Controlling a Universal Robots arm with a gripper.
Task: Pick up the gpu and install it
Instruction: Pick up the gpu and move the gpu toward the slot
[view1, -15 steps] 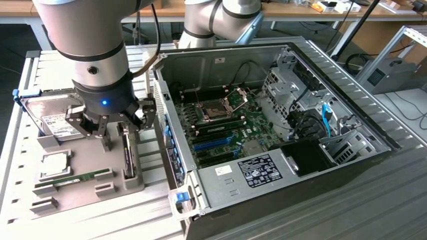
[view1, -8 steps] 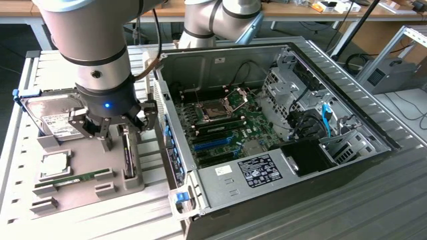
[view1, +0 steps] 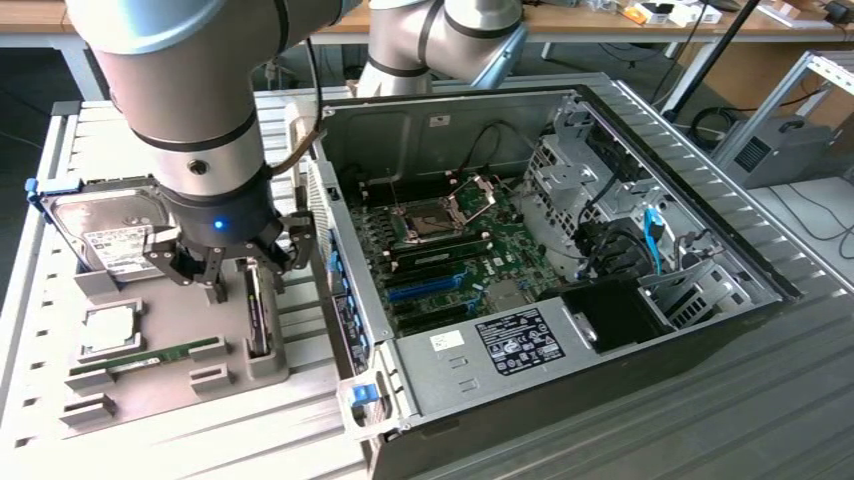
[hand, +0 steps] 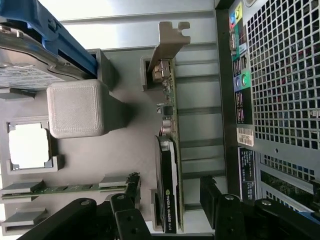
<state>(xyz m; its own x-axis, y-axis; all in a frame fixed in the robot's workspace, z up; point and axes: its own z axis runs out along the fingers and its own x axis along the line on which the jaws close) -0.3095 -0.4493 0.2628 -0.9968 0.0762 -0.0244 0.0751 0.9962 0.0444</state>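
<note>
The gpu (view1: 256, 318) stands on its long edge in a slot of the grey parts tray (view1: 160, 395), at the exterior view's left of the open computer case (view1: 694, 300). In the wrist view the gpu (hand: 169, 165) shows a black face, a green board edge and a grey metal bracket (hand: 170, 37) at its far end. My gripper (view1: 244, 278) hangs right over the card and is open. Its black fingers (hand: 131, 196) straddle the gpu, with a gap on each side, gripper (hand: 170, 200).
The tray (hand: 130, 145) also holds a silver hard drive (view1: 114, 238) with a blue clip, a square CPU (view1: 110, 328) and a green RAM stick (view1: 147, 357). The case's perforated rear wall (hand: 280, 90) stands close beside the gpu. The motherboard (view1: 441, 250) lies exposed inside the case.
</note>
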